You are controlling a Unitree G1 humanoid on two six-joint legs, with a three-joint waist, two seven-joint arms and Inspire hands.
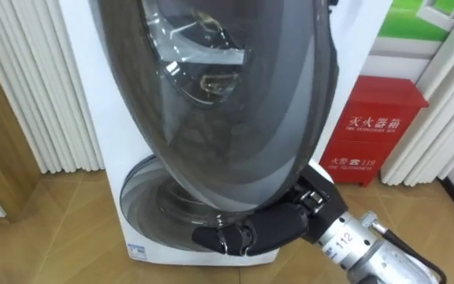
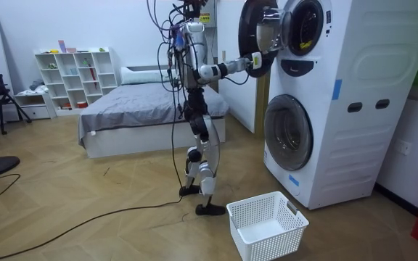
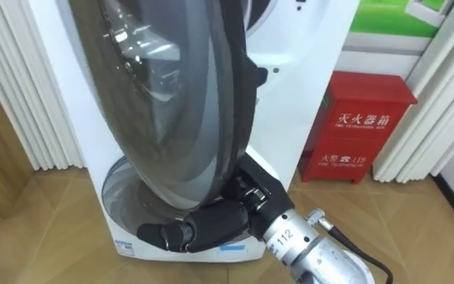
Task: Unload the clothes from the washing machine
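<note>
While the right robot hand [image 1: 247,230] presses near-straight fingers, holding nothing, against the lower rim of the upper washing machine [image 2: 339,94] door [image 1: 211,118], door-opening is underway; clothes presumably inside the drum; next: swing door clear, reach in.

The door [image 1: 211,102] is dark, glossy and see-through, with sharp reflections. The washing machine [image 2: 354,109] has a smooth white casing. At five o'clock the right hand [image 1: 251,229] looks like matt black plastic. At three o'clock the red box [image 1: 373,130] looks like glossy painted metal. The floor [image 1: 61,229] is polished wood, and the basket [image 2: 285,233] is white perforated plastic.
</note>
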